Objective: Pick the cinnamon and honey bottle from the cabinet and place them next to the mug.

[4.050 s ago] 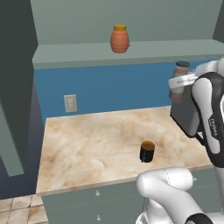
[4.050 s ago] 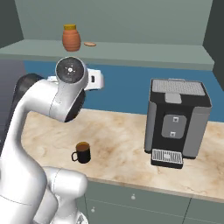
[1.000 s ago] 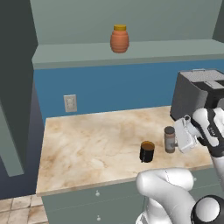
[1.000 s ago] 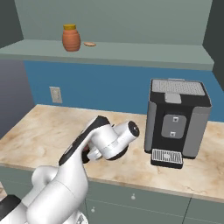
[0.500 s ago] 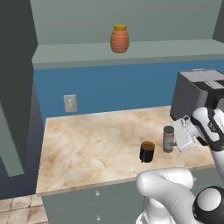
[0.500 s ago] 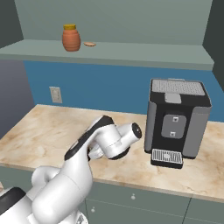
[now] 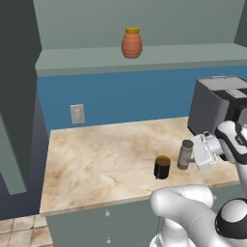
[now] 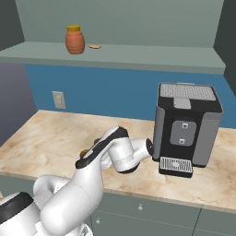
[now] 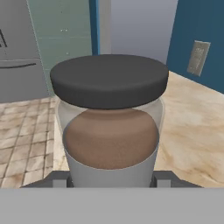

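Now, going from left to right in the left base view, we see a wall outlet [image 7: 77, 114] on the blue backsplash, then the honey bottle [image 7: 131, 43] standing upright on the shelf of the cabinet [image 7: 144, 58], well above the bench [image 7: 96, 159]. Further right on the bench the mug [image 7: 162, 167] stands upright, and just beside it on its right stands the cinnamon [image 7: 185, 154], upright and set on or just over the marble top; we cannot tell whether mug and shaker touch. Our tool [image 7: 195, 153] is closed on the cinnamon from the right side. In the hand view the cinnamon [image 9: 109, 122] sits right in front of the camera between the tool's fingers [image 9: 59, 179], its dark cap toward the top. At the far right a coffee machine [image 7: 214, 103] stands at the back of the bench. In the right base view the honey bottle [image 8: 74, 40] stands on the shelf with a small flat brown thing [image 8: 94, 46] to its right.
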Robot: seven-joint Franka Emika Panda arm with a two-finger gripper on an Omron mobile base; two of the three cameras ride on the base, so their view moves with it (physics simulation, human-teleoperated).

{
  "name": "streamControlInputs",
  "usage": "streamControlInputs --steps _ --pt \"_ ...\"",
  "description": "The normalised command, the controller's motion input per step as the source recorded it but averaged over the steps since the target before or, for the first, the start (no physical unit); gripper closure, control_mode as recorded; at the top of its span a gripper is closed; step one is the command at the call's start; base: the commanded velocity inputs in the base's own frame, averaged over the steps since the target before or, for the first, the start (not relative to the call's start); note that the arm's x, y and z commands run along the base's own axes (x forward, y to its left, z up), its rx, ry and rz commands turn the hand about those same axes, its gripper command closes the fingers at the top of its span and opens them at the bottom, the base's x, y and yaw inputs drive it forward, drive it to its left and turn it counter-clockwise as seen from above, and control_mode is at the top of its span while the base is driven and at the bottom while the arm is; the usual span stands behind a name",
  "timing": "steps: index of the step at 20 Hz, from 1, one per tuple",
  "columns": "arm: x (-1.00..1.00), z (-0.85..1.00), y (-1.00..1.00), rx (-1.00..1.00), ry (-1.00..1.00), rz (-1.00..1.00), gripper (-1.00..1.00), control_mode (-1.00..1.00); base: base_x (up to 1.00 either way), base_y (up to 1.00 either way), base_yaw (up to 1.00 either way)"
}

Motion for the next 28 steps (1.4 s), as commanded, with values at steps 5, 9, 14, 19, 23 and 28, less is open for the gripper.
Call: streamControlInputs --steps 5,9,14,19,23,28 --pt "0.01 -0.04 0.0 0.01 0.0 0.0 1.0 -1.0 0.0 0.0 0.0" --pt "0.01 -0.13 0.0 0.0 0.0 0.0 1.0 -1.0 0.0 0.0 0.0" --pt "0.0 -0.22 0.0 0.0 0.0 0.0 1.0 -1.0 0.0 0.0 0.0" --pt "0.0 -0.31 0.0 0.0 0.0 0.0 1.0 -1.0 0.0 0.0 0.0" --pt "0.0 -0.21 0.0 0.0 0.02 0.0 1.0 -1.0 0.0 0.0 0.0" --pt "0.09 -0.07 0.0 0.0 0.03 0.0 1.0 -1.0 0.0 0.0 0.0"
